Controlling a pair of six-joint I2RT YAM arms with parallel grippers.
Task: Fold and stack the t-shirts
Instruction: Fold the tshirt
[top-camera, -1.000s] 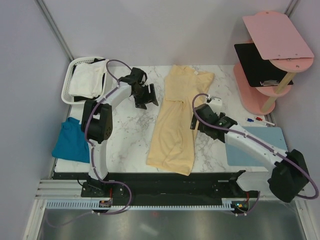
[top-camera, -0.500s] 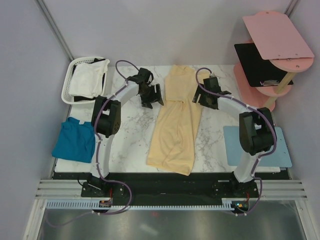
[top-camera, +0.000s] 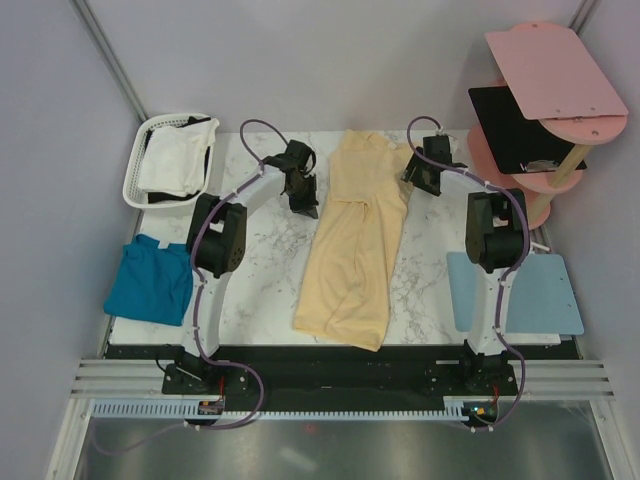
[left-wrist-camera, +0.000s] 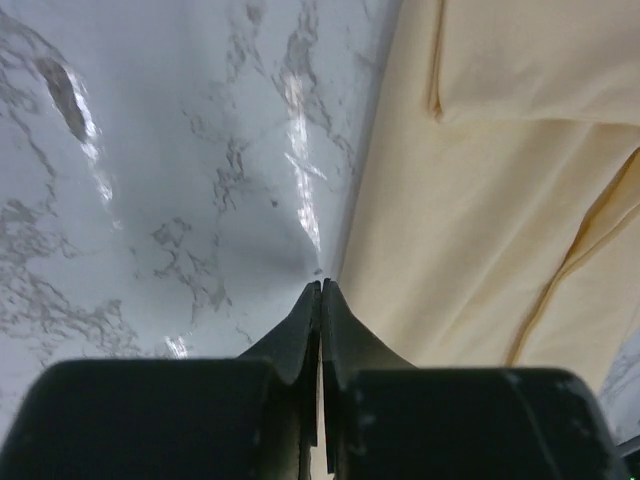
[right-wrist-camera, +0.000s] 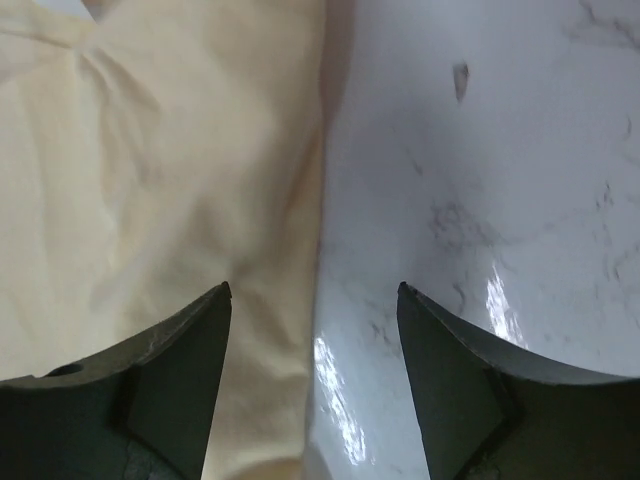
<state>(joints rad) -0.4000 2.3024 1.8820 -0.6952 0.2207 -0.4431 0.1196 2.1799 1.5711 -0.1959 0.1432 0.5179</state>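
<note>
A pale yellow t-shirt (top-camera: 350, 240) lies lengthwise on the marble table, collar at the far end. My left gripper (top-camera: 308, 205) is at its left edge near the sleeve. In the left wrist view its jaws (left-wrist-camera: 320, 287) are shut, tips meeting on the shirt's edge (left-wrist-camera: 480, 230), with cream cloth showing in the slit between them. My right gripper (top-camera: 416, 180) is open at the shirt's far right edge. It (right-wrist-camera: 313, 290) straddles that edge (right-wrist-camera: 160, 180), one finger over cloth, the other over marble. A teal t-shirt (top-camera: 150, 285) lies at the table's left. A white t-shirt (top-camera: 170, 165) sits in the basket.
The white slotted basket (top-camera: 133, 190) stands at the far left corner. A light-blue mat (top-camera: 520, 290) lies at the right, near the front. A pink tiered shelf (top-camera: 540, 110) holding a black board stands at the far right.
My left gripper has shut at the yellow shirt's left edge. My right arm swung from mid-table to the shirt's far right edge, its jaws narrowing a little.
</note>
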